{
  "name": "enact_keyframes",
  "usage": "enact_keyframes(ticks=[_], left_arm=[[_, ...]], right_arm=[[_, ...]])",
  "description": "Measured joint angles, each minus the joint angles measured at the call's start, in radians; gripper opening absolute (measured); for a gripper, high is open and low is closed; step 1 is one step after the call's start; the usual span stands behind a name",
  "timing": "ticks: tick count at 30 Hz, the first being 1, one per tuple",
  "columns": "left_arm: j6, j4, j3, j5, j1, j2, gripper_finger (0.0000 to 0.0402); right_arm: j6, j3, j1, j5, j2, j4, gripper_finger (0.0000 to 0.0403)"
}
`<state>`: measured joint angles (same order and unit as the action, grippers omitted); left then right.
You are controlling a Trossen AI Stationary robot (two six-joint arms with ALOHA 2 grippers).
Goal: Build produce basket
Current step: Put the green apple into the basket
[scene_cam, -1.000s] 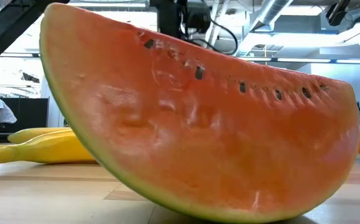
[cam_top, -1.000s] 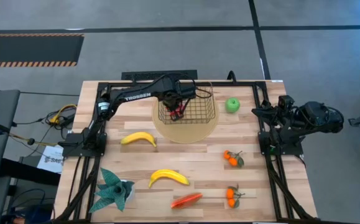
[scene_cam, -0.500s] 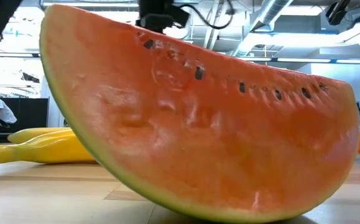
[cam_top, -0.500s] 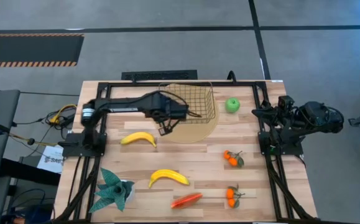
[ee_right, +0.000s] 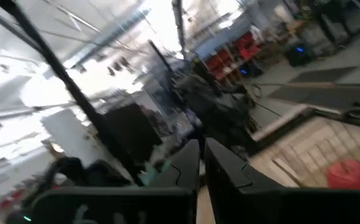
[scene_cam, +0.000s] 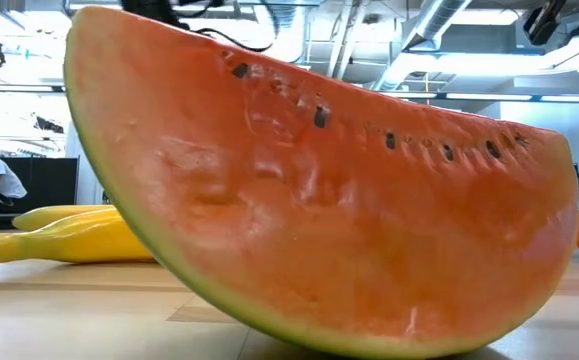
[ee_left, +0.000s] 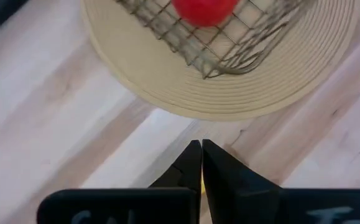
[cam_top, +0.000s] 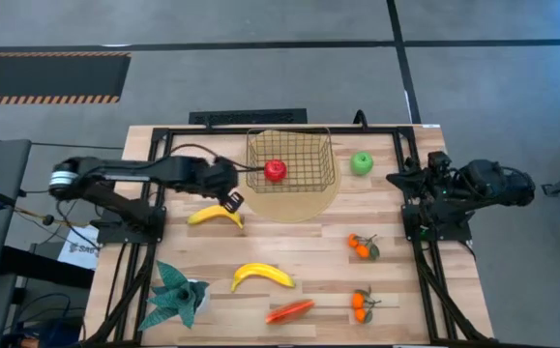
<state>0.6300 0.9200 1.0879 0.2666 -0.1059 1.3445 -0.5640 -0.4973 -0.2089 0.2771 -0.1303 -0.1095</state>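
Observation:
The gold wire basket [cam_top: 290,159] stands on a round tan mat [cam_top: 299,203] at the table's far middle, and a red apple [cam_top: 275,170] lies inside it. To its right a green apple [cam_top: 361,162] rests on the table. My left gripper [cam_top: 231,201] is shut and hangs left of the mat, over the right end of a banana [cam_top: 214,215]; its wrist view shows the shut fingertips [ee_left: 200,155] short of the mat [ee_left: 167,87]. At the right edge my right gripper [cam_top: 394,178] waits, folded back and shut, with its fingers [ee_right: 192,163] aimed into the room.
A second banana [cam_top: 262,276], a red-orange melon slice [cam_top: 290,310], two tangerine clusters [cam_top: 362,246] [cam_top: 361,304] and a teal spiky plant [cam_top: 178,295] lie on the near half. The slice [scene_cam: 319,200] fills the low view. Black frame rails run along the table's edges.
My left gripper has pulled back out of the basket toward the table's left and near edges, rolling as it went. It has let go of the red apple, which now lies alone in the basket. My right arm has kept still.

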Motion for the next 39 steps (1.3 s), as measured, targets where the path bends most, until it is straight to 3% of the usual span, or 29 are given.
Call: enact_keyframes(ticks=[4,10,16,19,23,32,39], left_arm=[[0.087,-0.047,-0.091,0.037,0.004,-0.119,0.0000],[0.084,-0.081,-0.097,0.166,0.014,-0.264,0.0000],[0.054,-0.108,-0.096,0.253,0.014,-0.371,0.0000],[0.053,-0.110,-0.096,0.278,0.014,-0.399,0.0000],[0.051,-0.109,-0.096,0.296,0.014,-0.412,0.0000],[0.029,-0.107,-0.096,0.295,0.014,-0.409,0.0000],[0.028,-0.099,-0.096,0.291,0.014,-0.409,0.0000]], right_arm=[[0.000,0.000,0.002,0.040,-0.052,-0.026,0.0026],[-0.009,-0.048,0.016,0.146,-0.143,-0.112,0.0012],[-0.271,-0.217,0.046,0.330,-0.285,-0.588,0.0022],[-0.472,-0.285,0.077,0.328,-0.378,-0.848,0.0018],[-0.639,-0.323,0.129,0.258,-0.495,-1.039,0.0020],[-0.620,-0.328,0.295,0.140,-0.634,-1.023,0.0081],[-0.510,-0.328,0.465,0.052,-0.716,-0.870,0.0119]])
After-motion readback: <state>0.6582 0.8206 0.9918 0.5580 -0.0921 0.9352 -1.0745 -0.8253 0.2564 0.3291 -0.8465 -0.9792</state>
